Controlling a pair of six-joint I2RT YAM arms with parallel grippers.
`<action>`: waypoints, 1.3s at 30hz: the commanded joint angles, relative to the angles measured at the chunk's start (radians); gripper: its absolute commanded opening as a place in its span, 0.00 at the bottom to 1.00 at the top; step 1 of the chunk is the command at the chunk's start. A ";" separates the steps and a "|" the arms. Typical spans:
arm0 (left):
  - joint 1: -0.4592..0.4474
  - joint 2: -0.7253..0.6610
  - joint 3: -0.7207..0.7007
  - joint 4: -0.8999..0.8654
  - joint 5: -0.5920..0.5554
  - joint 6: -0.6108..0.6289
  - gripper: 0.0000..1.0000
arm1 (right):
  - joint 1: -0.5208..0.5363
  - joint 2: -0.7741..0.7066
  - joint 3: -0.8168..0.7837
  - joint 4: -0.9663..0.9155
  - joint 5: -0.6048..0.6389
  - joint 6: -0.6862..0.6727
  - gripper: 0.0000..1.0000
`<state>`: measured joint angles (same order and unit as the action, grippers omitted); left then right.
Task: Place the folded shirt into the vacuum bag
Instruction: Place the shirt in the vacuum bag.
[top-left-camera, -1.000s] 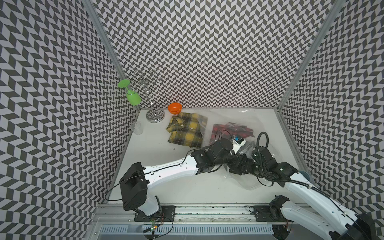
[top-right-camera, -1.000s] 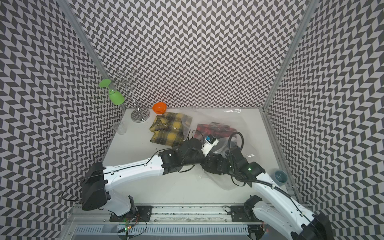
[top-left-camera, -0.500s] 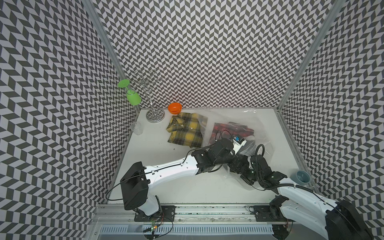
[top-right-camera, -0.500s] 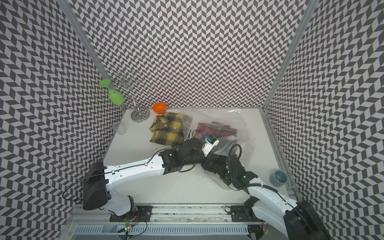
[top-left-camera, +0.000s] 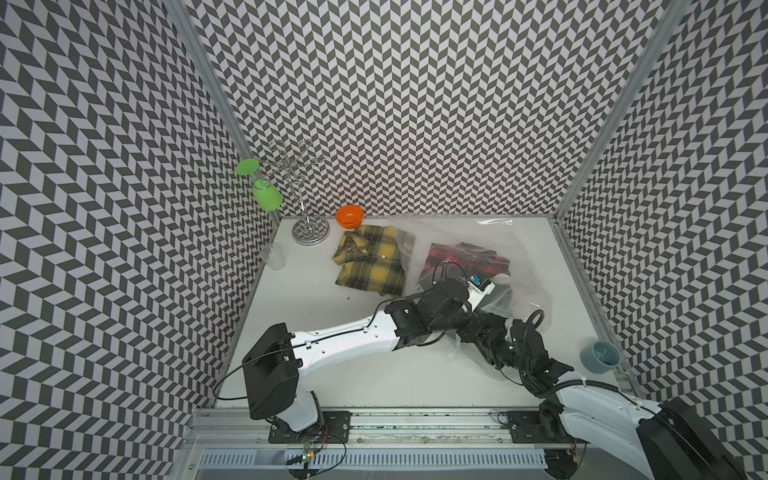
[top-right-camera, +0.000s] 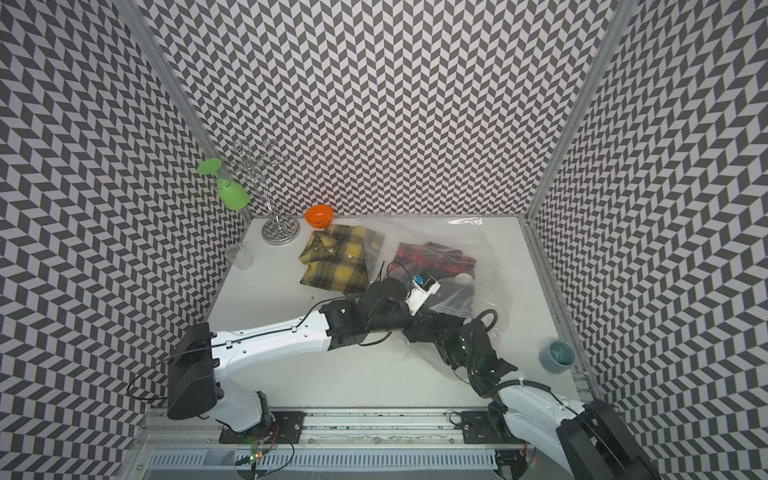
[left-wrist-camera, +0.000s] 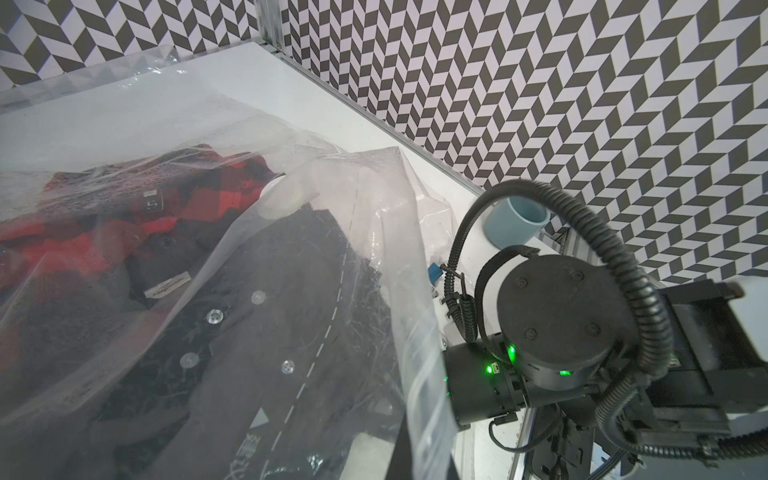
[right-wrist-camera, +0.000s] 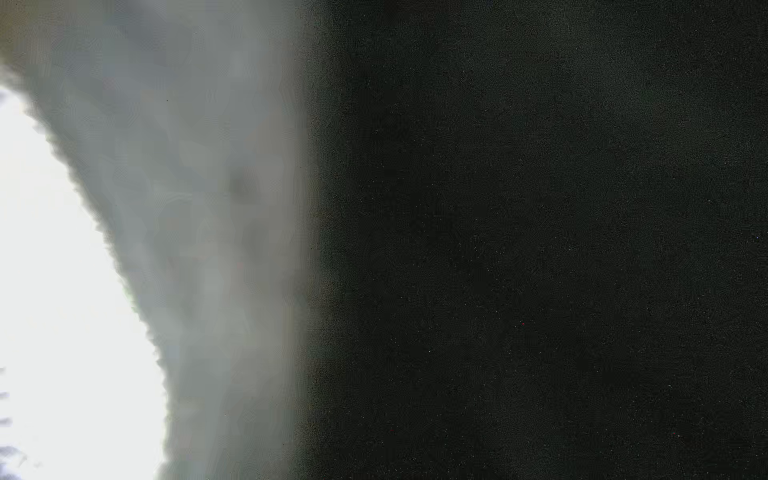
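The clear vacuum bag (top-left-camera: 528, 266) lies on the right half of the table, its white valve (left-wrist-camera: 291, 195) visible in the left wrist view. Inside it are a red plaid shirt (top-left-camera: 461, 259) and a dark buttoned shirt (left-wrist-camera: 270, 311). A folded yellow plaid shirt (top-left-camera: 372, 262) lies outside, at the bag's left edge. My left gripper (left-wrist-camera: 395, 461) is shut on the bag's near rim and holds the film raised. My right gripper (top-left-camera: 473, 330) is low at the bag's mouth, its tips hidden under the left wrist. The right wrist view is dark and blurred.
An orange bowl (top-left-camera: 350, 216) and a metal glass rack (top-left-camera: 309, 230) holding a green glass (top-left-camera: 268, 195) stand at the back left. A clear cup (top-left-camera: 273, 256) is by the left wall. A blue-grey cup (top-left-camera: 599, 355) sits near the right wall.
The right arm has dropped low and drawn back toward the near edge, uncovering the blue-grey cup. The left arm and the bag rim it holds have stayed put.
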<state>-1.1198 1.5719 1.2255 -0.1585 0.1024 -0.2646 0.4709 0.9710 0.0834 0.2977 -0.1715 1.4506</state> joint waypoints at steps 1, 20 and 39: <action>-0.012 -0.004 0.039 0.022 0.019 -0.005 0.00 | -0.020 -0.004 0.008 0.117 0.125 0.039 0.25; -0.017 -0.001 0.045 0.024 0.007 -0.008 0.00 | -0.243 0.001 0.221 0.140 -0.109 -0.214 0.02; -0.026 0.071 0.116 0.021 0.035 -0.006 0.00 | -0.057 0.042 0.002 0.235 -0.104 -0.088 0.62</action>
<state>-1.1316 1.6367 1.3022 -0.1577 0.1112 -0.2668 0.3759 0.9852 0.0986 0.4171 -0.3107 1.3033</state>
